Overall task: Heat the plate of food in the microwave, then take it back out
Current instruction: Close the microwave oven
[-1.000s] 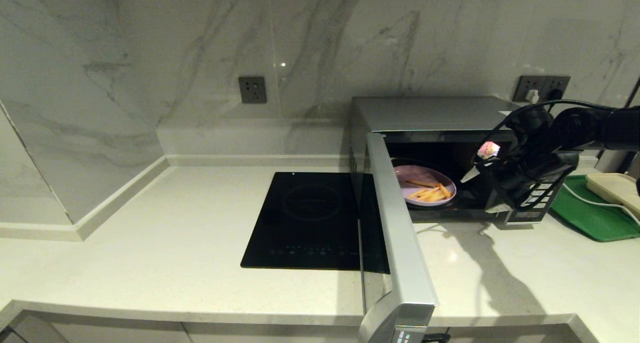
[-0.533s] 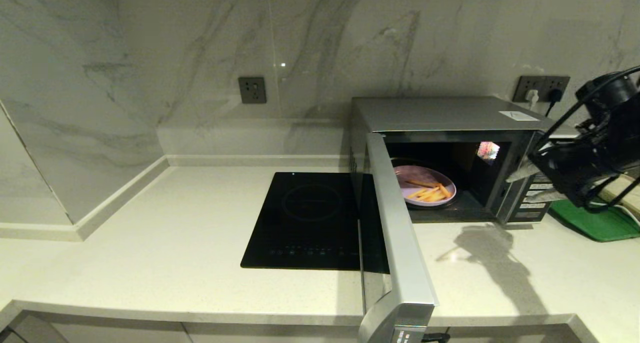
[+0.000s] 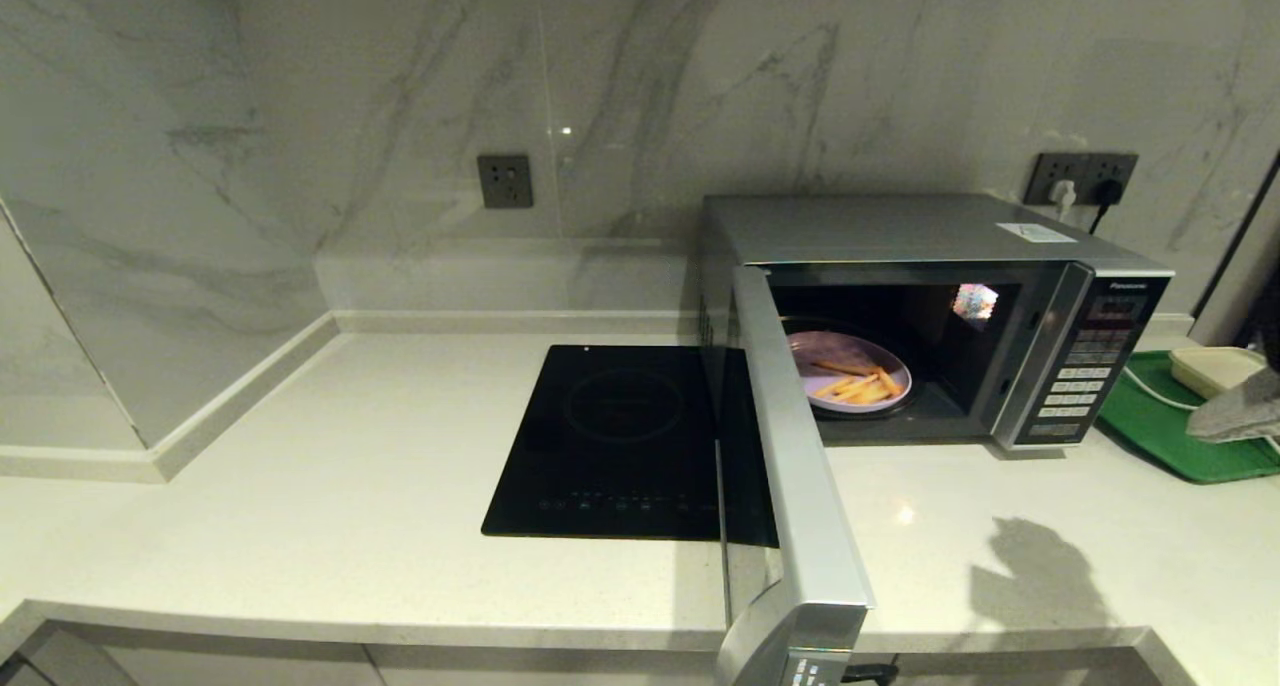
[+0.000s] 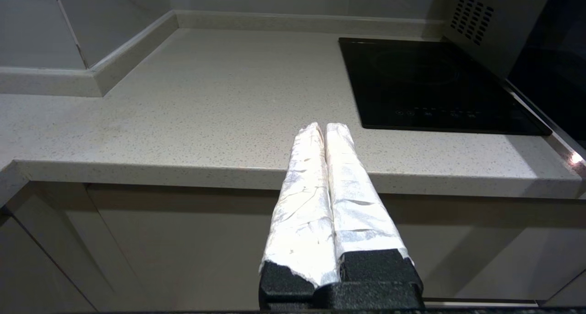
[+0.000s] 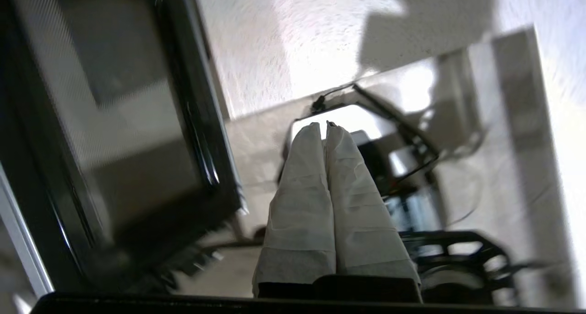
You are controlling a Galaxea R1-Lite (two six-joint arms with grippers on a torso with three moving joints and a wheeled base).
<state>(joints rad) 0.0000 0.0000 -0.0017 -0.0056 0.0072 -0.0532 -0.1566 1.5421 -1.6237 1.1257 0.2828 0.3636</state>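
Note:
The silver microwave [image 3: 880, 228] stands at the back right of the counter, its door [image 3: 795, 456] swung wide open towards me. Inside it lies the lavender plate of food [image 3: 848, 371] with orange-yellow sticks on it. My right gripper [image 3: 1215, 424] shows only as wrapped fingers at the head view's right edge, over the green tray and well clear of the microwave. In the right wrist view the right gripper [image 5: 324, 130] is shut and holds nothing. My left gripper [image 4: 322, 130] is shut and empty, parked low in front of the counter's front edge.
A flat black induction cooktop [image 3: 620, 436] lies left of the open door. A green tray [image 3: 1165, 436] with a cream box [image 3: 1215, 366] and a white cable sits right of the microwave. Wall sockets [image 3: 1082, 174] are behind it.
My right arm has pulled back from in front of the microwave opening to the right, almost out of the head view. The plate stays inside and the door stays open.

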